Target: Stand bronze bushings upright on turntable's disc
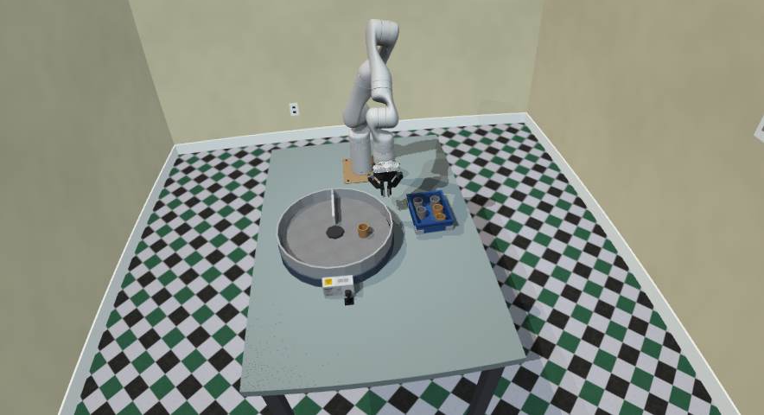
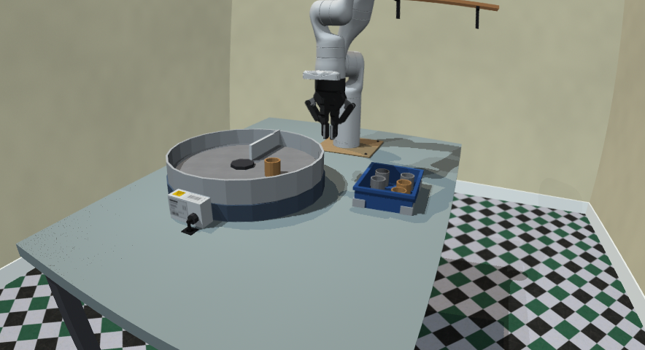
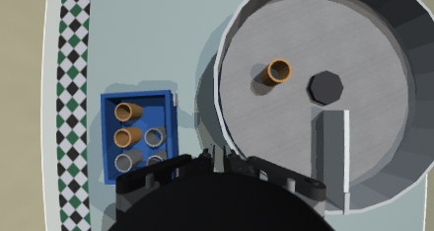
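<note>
One bronze bushing (image 1: pixel 363 232) (image 2: pixel 272 168) (image 3: pixel 270 78) stands upright on the disc (image 1: pixel 309 246) (image 2: pixel 211 162) (image 3: pixel 276 31), between the dark hub (image 1: pixel 334 232) (image 2: pixel 242 164) (image 3: pixel 325 88) and the wall on the crate side. Two bronze bushings, the front one (image 1: pixel 440 217) (image 3: pixel 135 112) and the one behind it (image 1: pixel 437 210) (image 2: pixel 403 186) (image 3: pixel 135 136), stand in the blue crate (image 1: pixel 434 228) (image 2: pixel 381 203). Three steel bushings (image 2: pixel 378 183) (image 3: pixel 136 160) are also there; my gripper partly hides one in the wrist view. My gripper (image 1: pixel 385 193) (image 2: pixel 330 137) (image 3: pixel 219 152) is shut and empty, above the table between turntable and crate.
A raised wall (image 1: pixel 299 259) (image 2: pixel 252 190) rings the disc. A pale divider (image 1: pixel 334 206) (image 2: pixel 263 144) (image 3: pixel 346 149) runs from near the hub to the wall. A white control box (image 1: pixel 337 286) (image 2: pixel 189 208) stands at the turntable's front. The arm's base stands behind.
</note>
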Motion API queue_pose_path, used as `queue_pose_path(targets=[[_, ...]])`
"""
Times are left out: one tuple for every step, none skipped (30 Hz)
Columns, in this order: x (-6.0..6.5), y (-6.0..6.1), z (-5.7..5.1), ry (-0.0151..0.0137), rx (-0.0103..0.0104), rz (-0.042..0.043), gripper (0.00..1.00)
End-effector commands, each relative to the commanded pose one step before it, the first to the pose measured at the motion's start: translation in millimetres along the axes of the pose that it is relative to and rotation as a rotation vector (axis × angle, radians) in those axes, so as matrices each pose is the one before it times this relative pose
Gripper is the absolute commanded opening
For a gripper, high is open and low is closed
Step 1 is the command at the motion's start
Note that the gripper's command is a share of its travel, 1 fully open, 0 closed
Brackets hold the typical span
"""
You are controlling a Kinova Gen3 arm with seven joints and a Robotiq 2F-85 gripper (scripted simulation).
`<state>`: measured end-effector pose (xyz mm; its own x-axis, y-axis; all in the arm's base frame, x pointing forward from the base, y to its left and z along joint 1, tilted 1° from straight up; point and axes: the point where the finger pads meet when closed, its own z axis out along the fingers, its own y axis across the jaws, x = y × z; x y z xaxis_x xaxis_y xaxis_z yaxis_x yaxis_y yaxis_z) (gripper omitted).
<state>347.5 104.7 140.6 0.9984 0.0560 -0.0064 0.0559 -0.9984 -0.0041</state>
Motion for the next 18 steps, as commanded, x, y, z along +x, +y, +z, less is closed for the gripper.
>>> queue_pose_path(targets=[[-0.17,-41.7,0.49,0.00717,-0.01235,-0.04389,0.12],[-0.74,-9.7,0.13,-0.00012,0.0,0.00846,0.12],[-0.19,-1.91,0.03,-0.00003,0.0,-0.0119,0.12],[0.0,0.0,0.0,0.0,0.0,0.0,0.12],[0.0,0.0,0.0,0.0,0.0,0.0,0.12],[1.04,-14.94,-0.23,0.00008,-0.00038,0.00023,0.12],[0.46,-14.63,-0.18,0.0,-0.0003,0.00009,0.12],[-0.09,-11.78,-0.11,-0.00006,-0.0002,0.00769,0.12],[0.03,-9.01,-0.01,0.00002,-0.00011,0.00008,0.12],[-0.04,-9.62,0.04,0.00002,-0.00008,-0.0047,0.12],[-0.18,-9.77,0.09,-0.00002,-0.00004,-0.00309,0.12],[-0.43,-9.89,0.12,-0.0001,0.0,-0.00012,0.12],[-0.51,-9.95,0.13,-0.00011,0.0,-0.00013,0.12],[-0.09,-9.97,0.07,0.00003,-0.00005,0.0,0.12],[0.02,-9.08,0.05,0.00005,-0.00005,0.00001,0.12],[-0.18,-7.68,0.07,-0.00003,-0.00002,-0.00006,0.12],[-0.28,-6.28,0.08,-0.00007,0.0,-0.00009,0.12],[-0.3,-4.9,0.08,-0.00008,0.0,-0.0001,0.12]])
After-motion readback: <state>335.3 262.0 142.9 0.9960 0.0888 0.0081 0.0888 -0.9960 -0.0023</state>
